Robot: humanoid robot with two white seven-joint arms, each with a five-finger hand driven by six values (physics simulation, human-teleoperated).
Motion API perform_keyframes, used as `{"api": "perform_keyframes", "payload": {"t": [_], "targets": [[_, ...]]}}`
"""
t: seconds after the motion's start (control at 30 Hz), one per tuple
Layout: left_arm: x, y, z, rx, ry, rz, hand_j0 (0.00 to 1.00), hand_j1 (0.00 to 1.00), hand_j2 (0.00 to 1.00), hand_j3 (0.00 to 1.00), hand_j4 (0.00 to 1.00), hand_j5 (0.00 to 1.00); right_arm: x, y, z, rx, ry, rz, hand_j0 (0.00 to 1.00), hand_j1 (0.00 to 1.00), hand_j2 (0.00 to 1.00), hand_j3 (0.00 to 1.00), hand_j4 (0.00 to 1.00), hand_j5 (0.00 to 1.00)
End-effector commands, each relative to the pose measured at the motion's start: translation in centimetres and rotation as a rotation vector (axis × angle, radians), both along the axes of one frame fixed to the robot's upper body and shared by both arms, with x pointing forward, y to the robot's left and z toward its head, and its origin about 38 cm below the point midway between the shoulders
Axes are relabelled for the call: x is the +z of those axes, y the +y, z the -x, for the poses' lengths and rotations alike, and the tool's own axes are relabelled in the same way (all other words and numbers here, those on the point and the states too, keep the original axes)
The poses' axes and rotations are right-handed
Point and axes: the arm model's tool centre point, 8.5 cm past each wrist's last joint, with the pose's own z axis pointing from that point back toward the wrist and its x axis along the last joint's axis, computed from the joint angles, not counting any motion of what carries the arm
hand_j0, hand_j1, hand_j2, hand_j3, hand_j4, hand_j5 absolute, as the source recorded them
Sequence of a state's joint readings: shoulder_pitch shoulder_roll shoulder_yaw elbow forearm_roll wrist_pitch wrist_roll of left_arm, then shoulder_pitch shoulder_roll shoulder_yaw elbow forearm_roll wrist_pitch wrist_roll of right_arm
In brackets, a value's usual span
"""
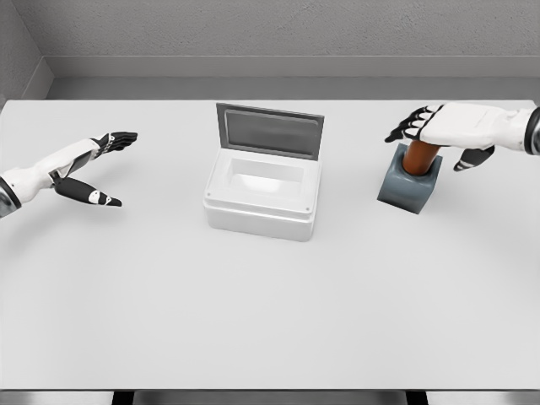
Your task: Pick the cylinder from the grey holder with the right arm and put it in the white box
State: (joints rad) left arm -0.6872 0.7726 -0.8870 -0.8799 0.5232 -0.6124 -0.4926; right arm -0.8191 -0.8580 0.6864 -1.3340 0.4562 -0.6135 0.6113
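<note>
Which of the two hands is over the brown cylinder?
The right hand, above the cylinder in the grey holder. The left hand hovers far off, beyond the white box.

My right hand (451, 128) sits over the cylinder (420, 155) in the grey holder (409, 189); bare table (270, 321) lies between holder and white box (263, 196), nothing in that lane. Box lid (270, 132) stands upright along the far rim, blocking entry from behind; top, front and sides open. Left hand (89, 169) is well apart on the other side.
</note>
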Motion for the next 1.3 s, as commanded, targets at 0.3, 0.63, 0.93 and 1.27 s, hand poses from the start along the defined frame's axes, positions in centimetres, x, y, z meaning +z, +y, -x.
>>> {"api": "perform_keyframes", "payload": {"t": [0.3,0.63,0.93,1.27], "targets": [[0.1,0.0,0.0,0.004,-0.001,0.006,1.00,1.00,1.00,1.00,1.00,1.00,-0.2,0.7,-0.1,0.010,0.003,-0.018,0.72,0.72,0.72,0.72,0.72,0.72],[0.2,0.0,-0.1,0.004,-0.002,0.006,1.00,1.00,1.00,1.00,1.00,1.00,-0.2,0.7,-0.1,0.010,0.003,-0.020,0.47,0.47,0.47,0.47,0.47,0.47],[0.2,0.0,-0.1,0.004,-0.002,0.006,1.00,1.00,1.00,1.00,1.00,1.00,-0.1,0.7,-0.1,0.011,0.005,-0.024,0.27,0.27,0.27,0.27,0.27,0.27],[0.1,0.0,0.0,0.002,-0.001,0.006,1.00,1.00,1.00,1.00,1.00,1.00,1.3,0.4,-0.1,0.005,-0.015,-0.073,0.27,0.27,0.27,0.27,0.27,0.27]]}}
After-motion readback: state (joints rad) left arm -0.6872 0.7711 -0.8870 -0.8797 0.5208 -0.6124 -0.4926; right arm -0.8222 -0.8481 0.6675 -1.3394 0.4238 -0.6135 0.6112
